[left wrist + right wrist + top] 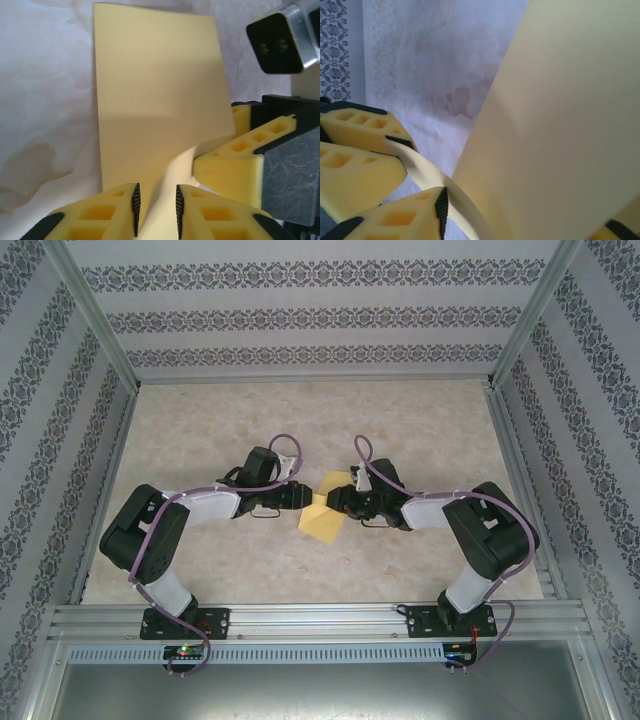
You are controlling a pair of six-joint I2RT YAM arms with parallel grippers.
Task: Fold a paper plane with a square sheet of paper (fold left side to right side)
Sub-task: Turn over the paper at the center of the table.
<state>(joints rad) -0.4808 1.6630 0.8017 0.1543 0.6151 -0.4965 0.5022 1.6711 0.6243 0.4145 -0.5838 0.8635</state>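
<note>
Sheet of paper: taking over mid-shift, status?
Left gripper, right gripper open, jaws astride sheet. One edge curling up, no crease visible. Nothing in the way.

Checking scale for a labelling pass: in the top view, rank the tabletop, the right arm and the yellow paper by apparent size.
Largest to smallest:
1. tabletop
2. right arm
3. yellow paper
The paper is partly covered, yet clearly smallest.

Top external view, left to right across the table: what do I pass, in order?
left arm → left gripper → square sheet of paper → right gripper → right arm
</note>
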